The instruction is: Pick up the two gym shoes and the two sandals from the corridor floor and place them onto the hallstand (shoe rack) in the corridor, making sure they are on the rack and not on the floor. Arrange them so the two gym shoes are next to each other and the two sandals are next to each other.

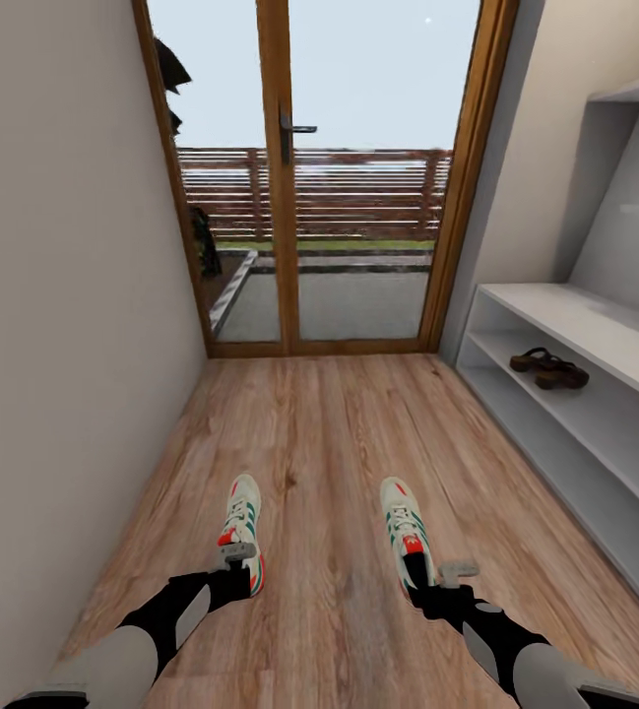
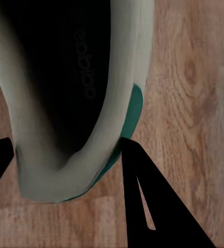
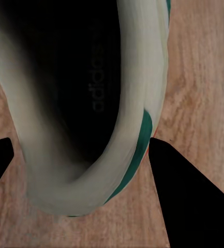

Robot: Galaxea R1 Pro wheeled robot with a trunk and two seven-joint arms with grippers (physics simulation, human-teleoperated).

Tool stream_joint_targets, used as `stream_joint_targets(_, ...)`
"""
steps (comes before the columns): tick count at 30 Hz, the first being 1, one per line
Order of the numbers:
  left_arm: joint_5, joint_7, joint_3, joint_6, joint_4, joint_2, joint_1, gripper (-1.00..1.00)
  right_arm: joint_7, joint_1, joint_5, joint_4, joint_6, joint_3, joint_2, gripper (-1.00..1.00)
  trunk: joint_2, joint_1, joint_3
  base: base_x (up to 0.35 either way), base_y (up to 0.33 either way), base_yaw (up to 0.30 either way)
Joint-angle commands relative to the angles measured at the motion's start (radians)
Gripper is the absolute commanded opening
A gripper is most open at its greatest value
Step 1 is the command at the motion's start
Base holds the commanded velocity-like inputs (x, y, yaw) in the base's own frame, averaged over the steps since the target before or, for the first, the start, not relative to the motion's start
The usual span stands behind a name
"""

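Gym shoes' (image 1: pixel 243 522) heels between jaws

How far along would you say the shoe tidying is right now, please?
Done: both sandals sit together on the hallstand shelf. Under way: the left gripper and right gripper each straddle a gym shoe heel; whether clamped can't be told. Left: carrying both shoes to and placing them on the rack.

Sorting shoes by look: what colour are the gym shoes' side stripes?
Green, on cream gym shoes; head view shows it best.

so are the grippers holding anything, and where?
Each straddles a gym shoe's heel: left gripper, right gripper. Whether the shoes are clamped can't be told.
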Motion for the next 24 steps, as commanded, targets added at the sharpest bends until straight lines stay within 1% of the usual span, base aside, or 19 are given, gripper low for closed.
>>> stream_joint_targets(1, -0.002, -0.002, 0.0, -0.001, 0.0, 0.0, 0.0, -1.0, -0.002, 0.0, -0.001, 0.0, 0.0, -0.001, 0.0, -1.0, 0.0, 0.0, 0.0, 0.35, 0.0, -0.203)
stream_joint_targets(4, -0.002, -0.002, 0.0, -0.001, -0.001, 0.001, 0.0, -1.0, -0.002, 0.0, -0.001, 0.0, 0.0, -0.001, 0.001, -1.0, 0.0, 0.0, 0.0, 0.35, 0.0, -0.157)
stream_joint_targets(8, -0.002, -0.002, 0.0, -0.001, -0.002, 0.001, 0.0, -1.0, -0.001, 0.0, -0.001, 0.0, 0.0, -0.001, 0.001, -1.0, 0.0, 0.0, 0.0, 0.35, 0.0, -0.07)
stream_joint_targets(13, -0.001, -0.002, 0.0, -0.001, -0.002, 0.001, 0.0, -1.0, 0.0, 0.0, -0.001, 0.0, 0.0, -0.001, 0.001, -1.0, 0.0, 0.0, -0.003, 0.35, 0.0, -0.026)
stream_joint_targets(24, -0.001, -0.002, 0.0, -0.001, -0.002, 0.0, 0.0, -1.0, 0.0, 0.0, -0.001, 0.0, 0.002, -0.001, 0.001, -1.0, 0.0, 0.0, -0.019, 0.35, 0.0, -0.004)
